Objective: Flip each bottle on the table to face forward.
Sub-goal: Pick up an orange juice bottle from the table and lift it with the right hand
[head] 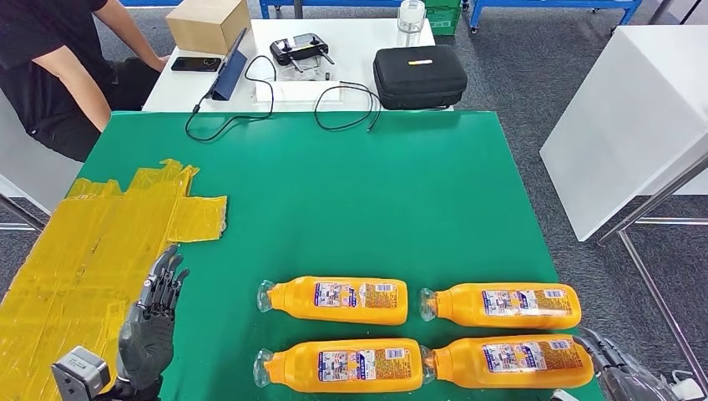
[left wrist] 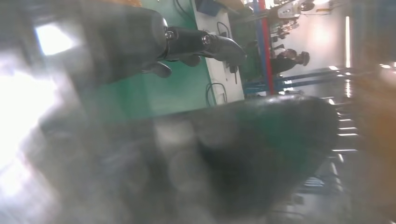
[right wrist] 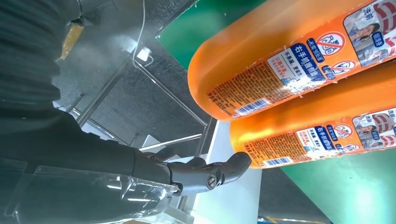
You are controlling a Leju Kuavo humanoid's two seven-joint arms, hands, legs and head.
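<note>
I'm seeing my left robot hand (head: 154, 322) hovering at lower left with fingers spread, holding nothing, beside yellow tape (head: 92, 251). Four orange bottles (head: 338, 300) are lying in two rows low on the green tabletop (head: 351, 192). My right robot hand (head: 622, 372) is sitting lower right, fingers apart, just beside the nearest bottle (head: 508, 361).

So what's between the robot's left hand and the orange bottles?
Nothing. In the head view, just bare green table lies between the left hand and the nearest bottles, with the yellow tape on the hand's other side.
</note>
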